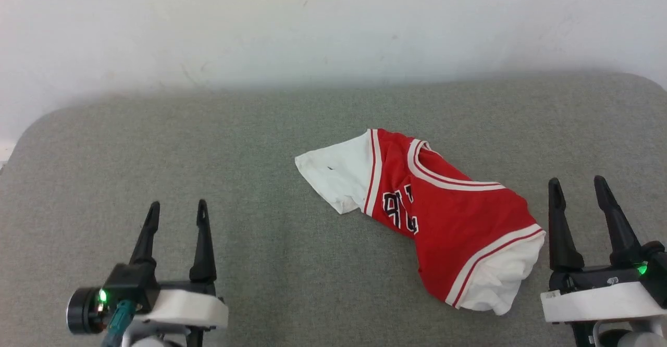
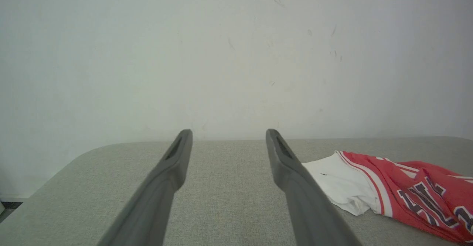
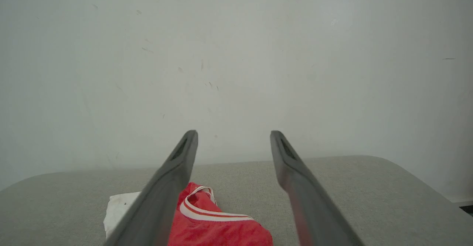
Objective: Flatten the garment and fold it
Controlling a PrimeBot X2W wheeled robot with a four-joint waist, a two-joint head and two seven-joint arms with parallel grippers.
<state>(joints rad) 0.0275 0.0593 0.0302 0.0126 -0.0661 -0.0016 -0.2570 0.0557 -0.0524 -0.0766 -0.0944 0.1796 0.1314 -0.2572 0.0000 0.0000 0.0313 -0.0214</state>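
Garment [image 1: 443, 217] lies bunched on the grey padded surface [image 1: 156, 149], right of centre, rolled into a diagonal heap. One white sleeve [image 1: 336, 175] points far-left. The other sleeve [image 1: 503, 284] sits at the near-right end, just beside your right gripper [image 1: 577, 179]. The striped collar [image 1: 448, 177] faces up, and the black lettering [image 1: 400, 209] is partly lost in a fold. The hem is tucked out of sight.

Both grippers have their jaws spread wide and hold nothing. Your left gripper [image 1: 177, 203] is well apart from the cloth, over bare surface.

Risks from here, as judgement:
- Your right fingers are so near the near sleeve that a forward reach could shove the heap instead of straddling an edge, which would tighten the roll.
- If you pinch the red bulk mid-heap, you likely catch front and back layers together. Lifting then gives a twisted bundle, not a flat shirt.
- If you take one sleeve only, the rest will drag across the fabric-covered surface (it looks grippy) and fold under itself.
- The left arm has the longer reach. If the two arms arrive unevenly, the pull will skew the garment toward the right edge of the surface.
- The hem corners are hidden, so you are guessing at them if you grab before the heap is spread.
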